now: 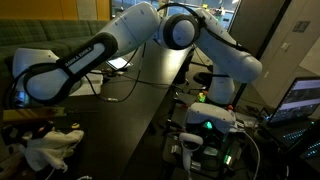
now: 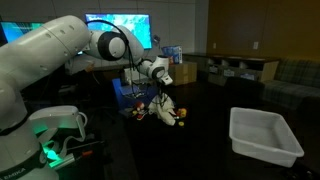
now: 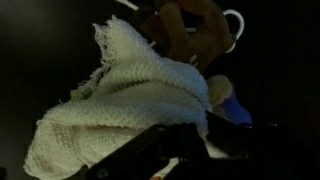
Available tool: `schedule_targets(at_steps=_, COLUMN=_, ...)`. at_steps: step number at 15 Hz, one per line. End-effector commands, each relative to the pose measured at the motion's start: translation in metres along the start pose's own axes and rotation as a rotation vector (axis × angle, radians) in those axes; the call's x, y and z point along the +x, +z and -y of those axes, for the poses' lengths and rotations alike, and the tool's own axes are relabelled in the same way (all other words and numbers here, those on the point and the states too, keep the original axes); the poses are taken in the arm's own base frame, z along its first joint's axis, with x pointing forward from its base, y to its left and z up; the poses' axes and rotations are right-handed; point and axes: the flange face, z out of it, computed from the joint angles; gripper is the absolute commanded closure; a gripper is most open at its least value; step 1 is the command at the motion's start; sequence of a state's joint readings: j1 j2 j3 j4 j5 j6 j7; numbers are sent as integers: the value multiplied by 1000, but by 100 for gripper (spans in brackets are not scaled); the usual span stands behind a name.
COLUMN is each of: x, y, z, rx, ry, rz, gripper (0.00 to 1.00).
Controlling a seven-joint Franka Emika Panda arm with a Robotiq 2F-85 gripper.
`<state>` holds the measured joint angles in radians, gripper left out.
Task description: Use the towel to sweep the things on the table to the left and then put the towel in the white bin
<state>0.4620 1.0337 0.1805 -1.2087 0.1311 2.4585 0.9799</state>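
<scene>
My gripper (image 3: pixel 175 150) is clamped together on the soft white knitted cloth towel (image 3: pixel 125 100), lifted and hanging over the long glossy black table (image 2: pixel 200 140) just beside the small red, yellow and orange toy items (image 2: pixel 140 110), well left of the shallow white translucent plastic bin (image 2: pixel 265 135). The towel is judged light, limp and non-fragile; hold a gathered fold. The smooth top should let items slide. The room is dim.

An exterior view stands low at the table's (image 1: pixel 150 100) far end, close to the towel (image 1: pixel 50 148). It looks back along the dark top to my base (image 1: pixel 212 118), with my arm (image 1: pixel 100 50) stretched across near the lens. An exterior view sits beside my base (image 2: pixel 50 135) and faces out toward the towel (image 2: pixel 166 103) and the white bin (image 2: pixel 265 135). Both share arm, towel and tabletop. My wrist view hangs very close over the towel (image 3: pixel 130 100).
</scene>
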Motion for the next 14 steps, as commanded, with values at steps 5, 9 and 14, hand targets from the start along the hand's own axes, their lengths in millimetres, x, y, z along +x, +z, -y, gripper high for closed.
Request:
schedule_targets(at_steps=5, x=13, y=-83, z=38, rx=70, ry=-92, rz=8, gripper=91)
schedule_targets(at_steps=9, x=30, y=-144, z=28, rx=68, ry=-145, rz=24, gripper=91)
schedule_targets(at_steps=14, x=60, y=-196, z=-19, rx=-45, ry=-126, rz=32, gripper=91)
